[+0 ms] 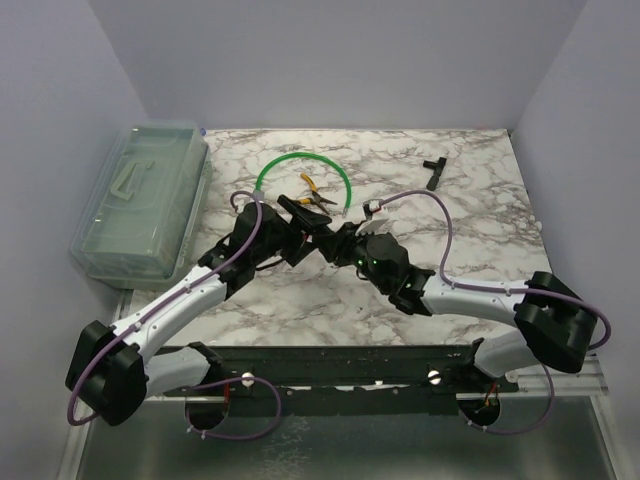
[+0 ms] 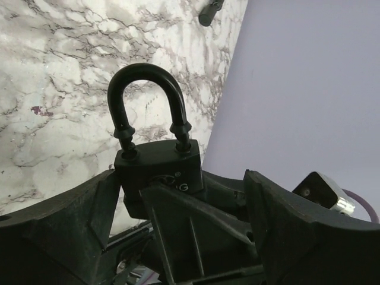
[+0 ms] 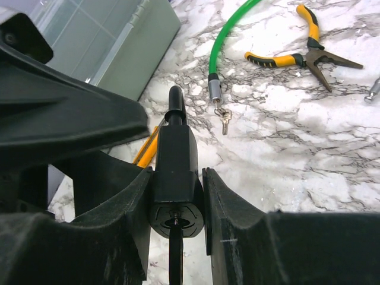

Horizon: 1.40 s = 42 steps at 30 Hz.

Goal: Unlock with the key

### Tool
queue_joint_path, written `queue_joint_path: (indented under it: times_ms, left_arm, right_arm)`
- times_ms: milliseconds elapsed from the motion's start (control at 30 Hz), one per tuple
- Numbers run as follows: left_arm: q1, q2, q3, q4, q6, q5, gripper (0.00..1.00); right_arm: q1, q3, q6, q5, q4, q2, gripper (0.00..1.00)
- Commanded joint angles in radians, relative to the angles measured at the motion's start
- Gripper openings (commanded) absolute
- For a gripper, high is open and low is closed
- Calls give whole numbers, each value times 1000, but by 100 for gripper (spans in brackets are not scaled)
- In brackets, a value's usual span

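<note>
The padlock point(image 2: 157, 169) has a matt black body and a smoother black shackle with a dull sheen. The right gripper point(image 3: 176, 175) has fingers point(image 3: 249, 237) of matt black plastic, with no shine. The table point(image 1: 480, 230) looks like polished marble, white with grey veins. The cable point(image 3: 228, 29) wears glossy green plastic and ends in a bright metal sleeve, where the tiny key point(image 3: 224, 123) shines silvery. The pliers point(image 3: 303, 56) have dark bare-metal jaws and rubbery yellow-and-black handles; the box point(image 1: 140, 200) is translucent greenish plastic
</note>
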Motion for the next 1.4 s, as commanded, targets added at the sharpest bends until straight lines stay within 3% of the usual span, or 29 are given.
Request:
queue_joint_path:
  times_ms: [0,333,533,933,1367]
  left_arm:
    - [2,-82,-42,45,12,-8,91]
    - [17,-288,-165,89,98,-53,89]
    - [20,-356,-207,158,118,-34,80]
    - [19,-353,-228,197,107,7,61]
    - [19,-332,-254,234,86,29,60]
  right_arm:
    - [-2,-5,12,-12,-7,-85,0]
    - [-2,-58,-3,-221,-59,-265,0]
    - [-2,-96,8,-370,-28,-331,0]
    - [-2,-79,22,-414,-1,-311,0]
    - [-2,-52,31,-432,12,-293,0]
